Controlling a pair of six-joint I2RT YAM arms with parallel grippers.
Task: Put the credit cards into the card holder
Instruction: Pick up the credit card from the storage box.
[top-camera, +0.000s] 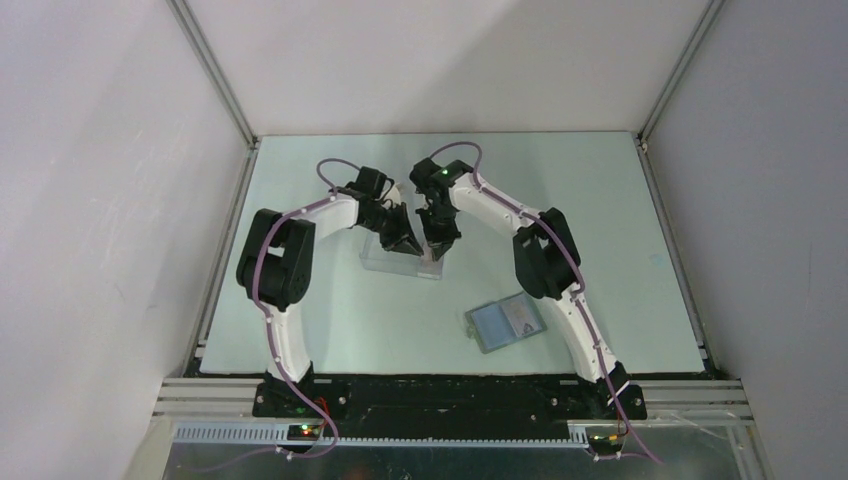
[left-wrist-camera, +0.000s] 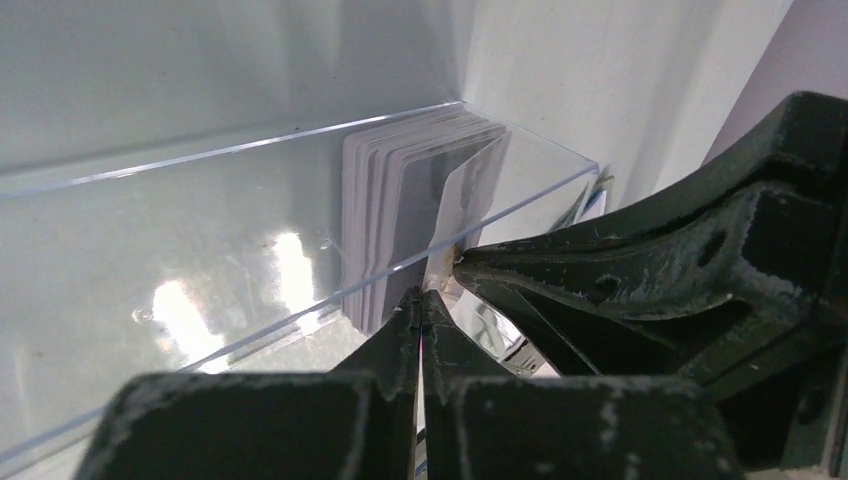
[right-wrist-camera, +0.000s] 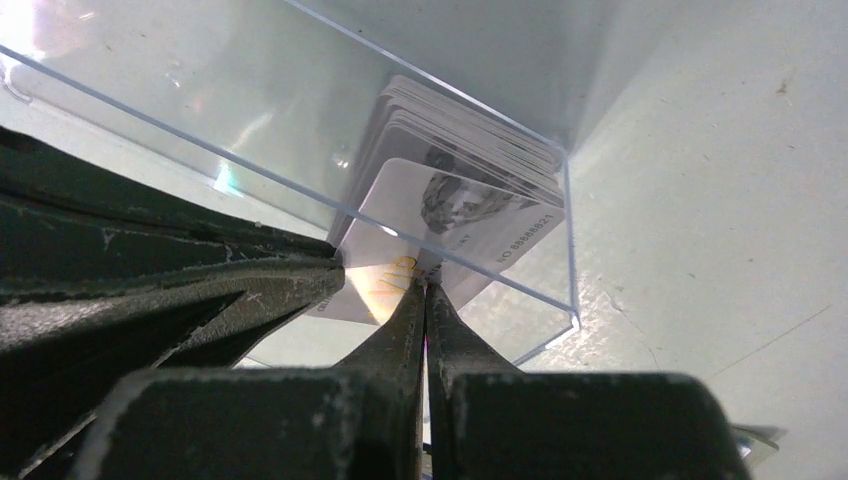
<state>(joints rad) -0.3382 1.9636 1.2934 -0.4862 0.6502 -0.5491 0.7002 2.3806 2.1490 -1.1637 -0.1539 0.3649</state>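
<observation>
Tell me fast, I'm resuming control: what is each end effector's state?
Left end effector: closed, touching card; grip unclear.
Right end effector: closed on that card.

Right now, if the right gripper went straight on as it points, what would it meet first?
The tilted card the right gripper pinches; behind that, probably the card stack in the clear box.

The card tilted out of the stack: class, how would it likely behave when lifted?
Probably stiff: the card looks flat though the left gripper and right gripper pinch only one edge. Likely light: it is thin. Its glossy face may slip.
</observation>
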